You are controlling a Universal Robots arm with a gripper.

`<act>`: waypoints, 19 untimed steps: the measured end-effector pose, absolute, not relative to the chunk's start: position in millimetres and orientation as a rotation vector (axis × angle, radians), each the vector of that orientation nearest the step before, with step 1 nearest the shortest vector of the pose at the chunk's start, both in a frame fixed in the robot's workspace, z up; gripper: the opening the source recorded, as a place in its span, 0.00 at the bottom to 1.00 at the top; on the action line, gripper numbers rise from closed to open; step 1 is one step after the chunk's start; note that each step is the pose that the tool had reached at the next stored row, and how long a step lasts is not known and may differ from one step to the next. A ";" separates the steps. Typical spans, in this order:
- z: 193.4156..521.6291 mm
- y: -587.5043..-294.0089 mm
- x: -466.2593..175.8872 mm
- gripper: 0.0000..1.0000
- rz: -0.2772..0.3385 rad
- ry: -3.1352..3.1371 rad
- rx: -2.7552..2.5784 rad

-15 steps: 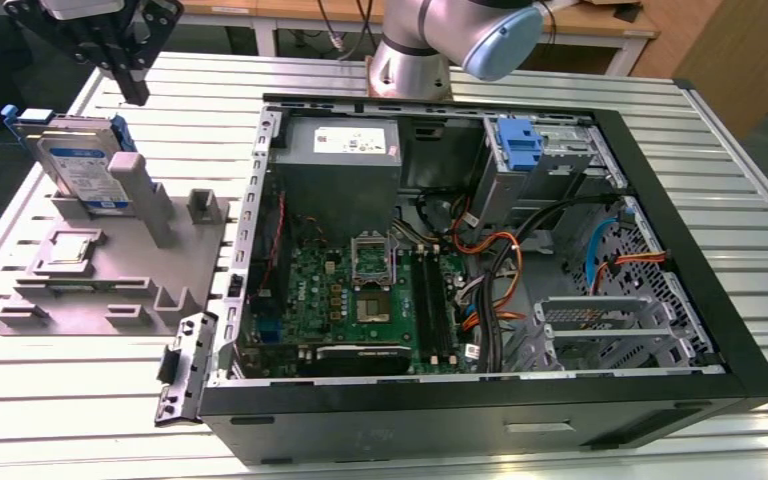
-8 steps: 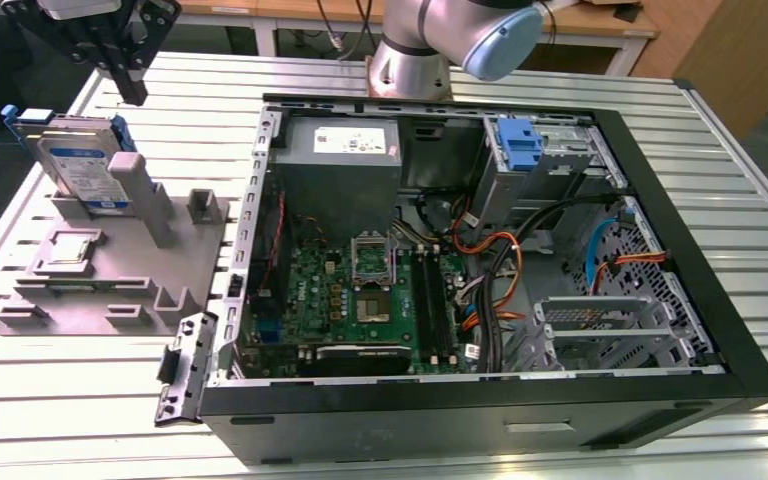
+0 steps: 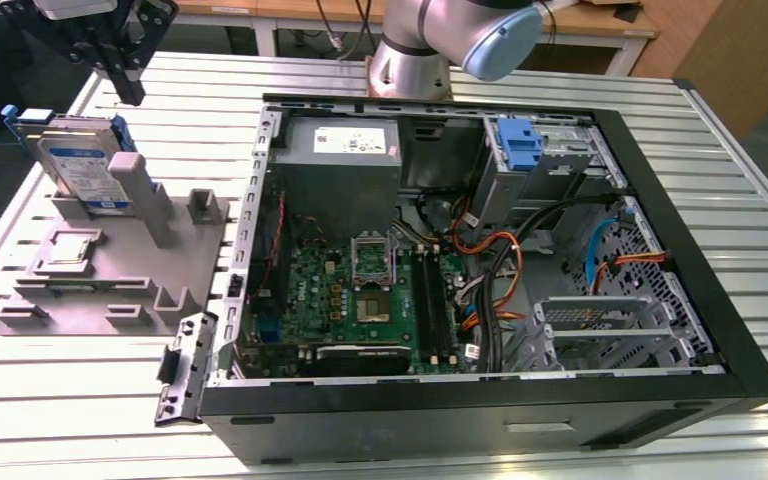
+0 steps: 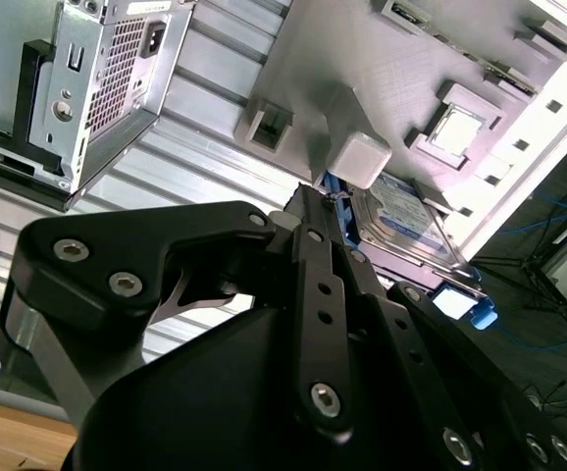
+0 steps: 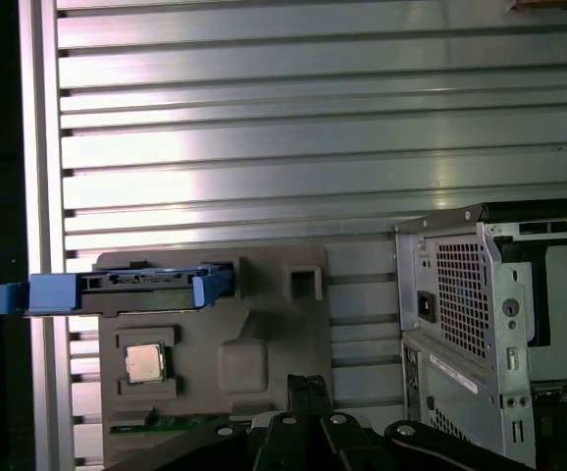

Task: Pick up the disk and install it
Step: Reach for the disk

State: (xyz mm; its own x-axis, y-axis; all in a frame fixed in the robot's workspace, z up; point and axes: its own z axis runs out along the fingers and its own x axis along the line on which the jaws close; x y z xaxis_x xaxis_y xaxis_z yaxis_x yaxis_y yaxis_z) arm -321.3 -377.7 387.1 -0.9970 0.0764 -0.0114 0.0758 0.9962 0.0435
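Observation:
The disk (image 3: 81, 165) is a silver drive with a blue-and-white label and blue side rails. It stands on edge, leaning in a slot at the far end of the grey fixture (image 3: 131, 270), on the exterior view's left. In the first wrist view the disk (image 5: 131, 289) appears edge-on, and in the second wrist view the disk (image 4: 409, 218) lies past the fingers. My gripper (image 3: 131, 97) hangs above and just behind the disk, not touching it. Its black fingers (image 5: 308, 385) are shut together with nothing between them, as also seen of the gripper (image 4: 311, 199) in the second wrist view.
A small square processor chip (image 3: 69, 250) sits in a recess of the fixture. The open computer case (image 3: 704, 300) fills the exterior view's middle and right, with a blue bracket (image 3: 523, 146) in its drive bay at the far side. The arm's base (image 3: 411, 60) stands behind the case on the slatted table (image 3: 77, 400).

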 end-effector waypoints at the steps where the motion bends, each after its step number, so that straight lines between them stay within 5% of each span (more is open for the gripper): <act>1: 387.1 -377.7 -321.6 0.10 0.067 3.126 0.119; 19: 386.8 -377.7 -326.5 0.10 0.067 3.126 0.119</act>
